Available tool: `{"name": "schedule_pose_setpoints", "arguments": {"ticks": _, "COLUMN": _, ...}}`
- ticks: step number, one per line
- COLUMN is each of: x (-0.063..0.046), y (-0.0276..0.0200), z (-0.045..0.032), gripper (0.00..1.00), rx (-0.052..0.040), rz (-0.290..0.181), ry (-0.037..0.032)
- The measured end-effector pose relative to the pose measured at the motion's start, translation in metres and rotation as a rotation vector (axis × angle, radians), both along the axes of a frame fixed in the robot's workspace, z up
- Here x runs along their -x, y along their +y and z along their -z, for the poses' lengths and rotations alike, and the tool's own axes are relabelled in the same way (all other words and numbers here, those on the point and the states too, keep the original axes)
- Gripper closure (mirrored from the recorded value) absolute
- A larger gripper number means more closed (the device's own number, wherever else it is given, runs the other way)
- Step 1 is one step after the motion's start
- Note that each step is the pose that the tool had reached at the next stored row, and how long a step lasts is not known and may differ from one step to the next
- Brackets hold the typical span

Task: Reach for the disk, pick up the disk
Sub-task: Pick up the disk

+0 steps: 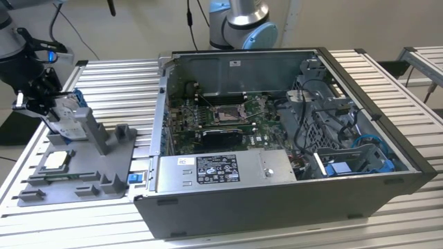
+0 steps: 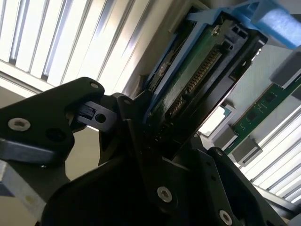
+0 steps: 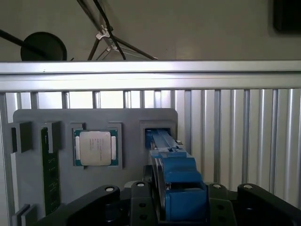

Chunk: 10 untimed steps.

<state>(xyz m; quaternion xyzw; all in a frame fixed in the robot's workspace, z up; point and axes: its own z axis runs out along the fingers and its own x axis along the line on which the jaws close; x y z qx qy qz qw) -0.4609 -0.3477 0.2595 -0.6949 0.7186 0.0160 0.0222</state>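
One gripper (image 1: pixel 50 106) pinches the disk (image 1: pixel 68 120) at the exterior view's left; you see its long axis run straight out from the jaws.

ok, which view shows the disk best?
Second wrist view: the disk is close up, circuit-board side and connector row plain, blue bracket along its edge. Exterior view shows it small, at the grey fixture. First wrist view shows it edge-on, mostly bracket.

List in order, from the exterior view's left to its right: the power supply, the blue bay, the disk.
disk → power supply → blue bay
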Motion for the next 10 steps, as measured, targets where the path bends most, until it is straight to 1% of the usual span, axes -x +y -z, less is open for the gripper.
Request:
{"name": "schedule_pose_setpoints", "arguments": {"ticks": 4, "x": 0.0, "y": 0.0001, "z": 0.0, "gripper": 1.0, "rx": -0.0056, "rz": 0.0, "ry": -0.0004}}
{"name": "schedule_pose_setpoints", "arguments": {"ticks": 5, "x": 0.0, "y": 0.0001, "z": 0.0, "gripper": 1.0, "rx": -0.0054, "rz": 0.0, "ry": -0.0005}}
{"name": "schedule_pose_setpoints", "arguments": {"ticks": 7, "x": 0.0, "y": 0.0005, "z": 0.0001, "gripper": 1.0, "rx": 0.0004, "rz": 0.0, "ry": -0.0006}}
{"name": "schedule_pose_setpoints", "arguments": {"ticks": 8, "x": 0.0, "y": 0.0004, "z": 0.0, "gripper": 1.0, "rx": -0.0012, "rz": 0.0, "ry": -0.0005}}
{"name": "schedule_pose_setpoints", "arguments": {"ticks": 9, "x": 0.0, "y": 0.0003, "z": 0.0001, "gripper": 1.0, "rx": -0.0141, "rz": 0.0, "ry": -0.0009}}
{"name": "schedule_pose_setpoints", "arguments": {"ticks": 10, "x": 0.0001, "y": 0.0004, "z": 0.0001, "gripper": 1.0, "rx": -0.0318, "rz": 0.0, "ry": -0.0013}}
